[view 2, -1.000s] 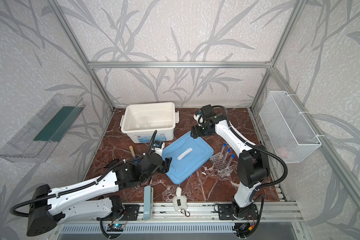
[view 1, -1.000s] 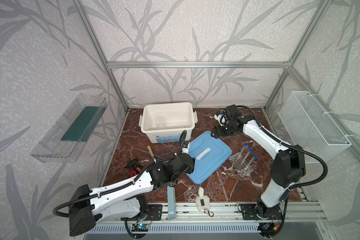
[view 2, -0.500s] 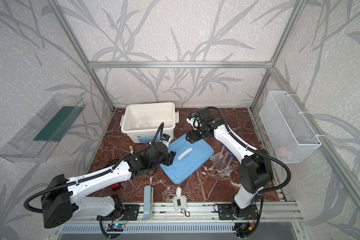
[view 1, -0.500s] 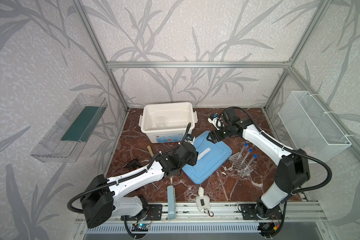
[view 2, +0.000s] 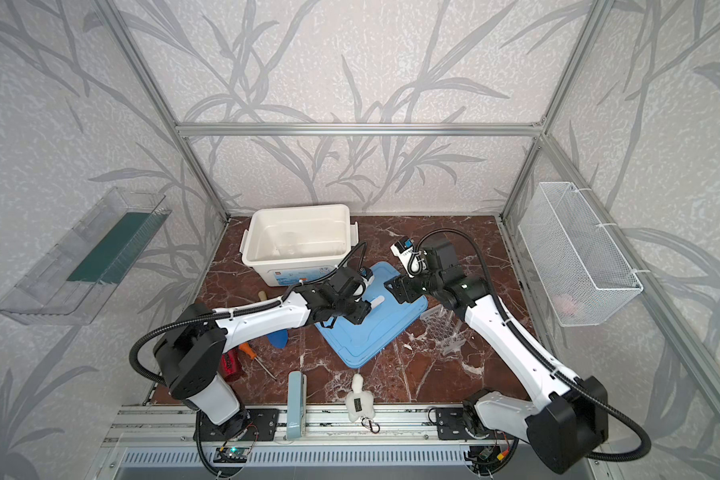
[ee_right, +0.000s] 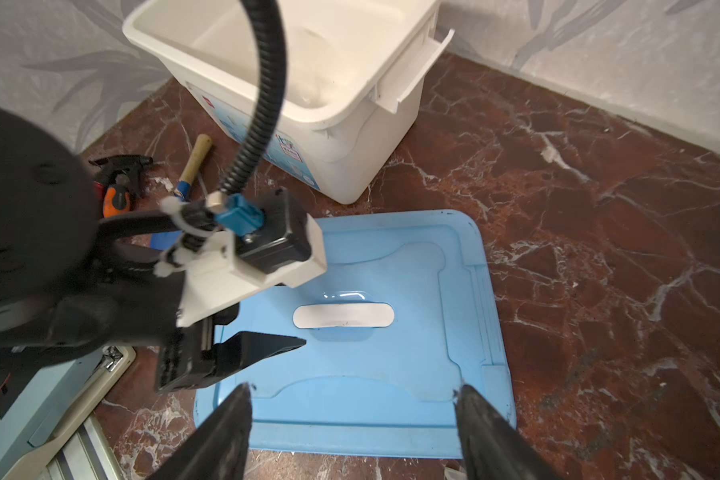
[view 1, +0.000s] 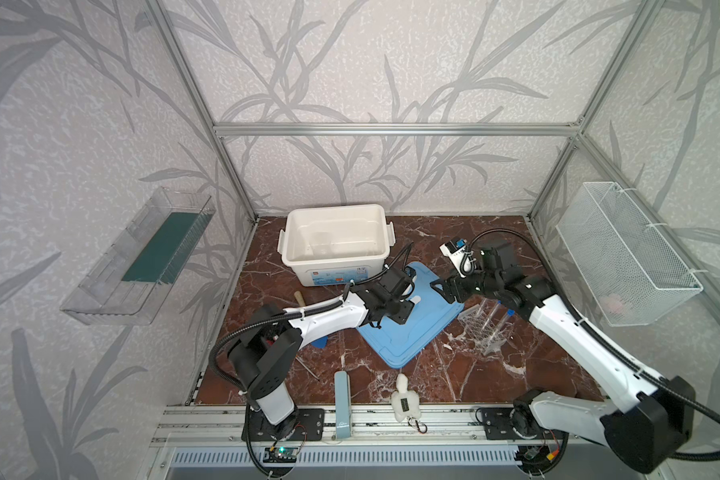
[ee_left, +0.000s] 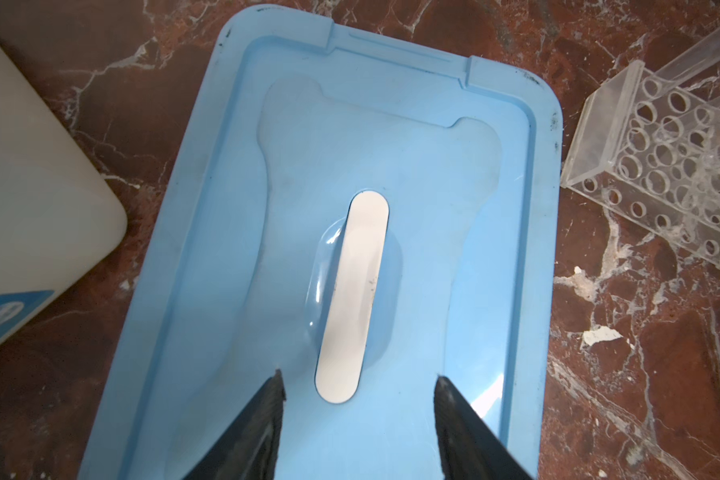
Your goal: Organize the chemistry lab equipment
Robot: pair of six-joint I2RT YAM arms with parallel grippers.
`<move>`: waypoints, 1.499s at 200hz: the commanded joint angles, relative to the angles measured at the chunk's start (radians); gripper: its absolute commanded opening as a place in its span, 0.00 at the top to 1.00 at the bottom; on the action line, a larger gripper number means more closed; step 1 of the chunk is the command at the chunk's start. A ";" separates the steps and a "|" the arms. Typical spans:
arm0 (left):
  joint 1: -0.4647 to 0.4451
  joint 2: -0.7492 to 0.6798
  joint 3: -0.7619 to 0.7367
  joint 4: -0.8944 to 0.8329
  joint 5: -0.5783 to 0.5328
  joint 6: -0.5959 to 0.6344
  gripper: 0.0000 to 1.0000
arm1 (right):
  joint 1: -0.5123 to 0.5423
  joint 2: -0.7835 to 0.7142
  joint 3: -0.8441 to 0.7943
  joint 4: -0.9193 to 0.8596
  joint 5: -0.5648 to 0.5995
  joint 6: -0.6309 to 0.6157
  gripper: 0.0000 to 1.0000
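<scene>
A clear perforated tube rack (view 1: 481,328) (view 2: 443,328) (ee_left: 674,174) stands on the marble floor right of a blue lid (view 1: 408,336) (ee_left: 433,208) (ee_right: 391,374). Clear tubes with blue caps (view 1: 511,311) stand in it, partly behind my right arm. My left gripper (view 1: 404,309) (view 2: 360,311) (ee_left: 358,374) hangs open just over the lid, its fingers either side of one end of the lid's white handle (ee_left: 350,299) (ee_right: 344,315). At the lid's far edge my right gripper (view 1: 439,286) (view 2: 393,286) (ee_right: 352,388) is open and empty. A faint clear vessel (view 1: 320,241) lies in the white bin (view 1: 333,270).
A blue trowel (view 2: 277,337) and an orange-handled screwdriver (view 2: 248,349) lie front left under my left arm. A pale blue case (view 1: 341,395) and a white plush toy (view 1: 404,401) sit at the front edge. A wire basket (view 1: 624,257) hangs on the right wall, a clear shelf (view 1: 142,257) on the left.
My left gripper has swung right and back, from the lid's near-left edge to over its handle, its jaws narrowing slightly. My right gripper has risen and come forward to the lid's far edge.
</scene>
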 commanded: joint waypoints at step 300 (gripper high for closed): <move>0.038 0.308 0.235 -0.175 0.050 0.163 0.56 | -0.020 -0.135 -0.264 0.230 0.002 0.093 0.17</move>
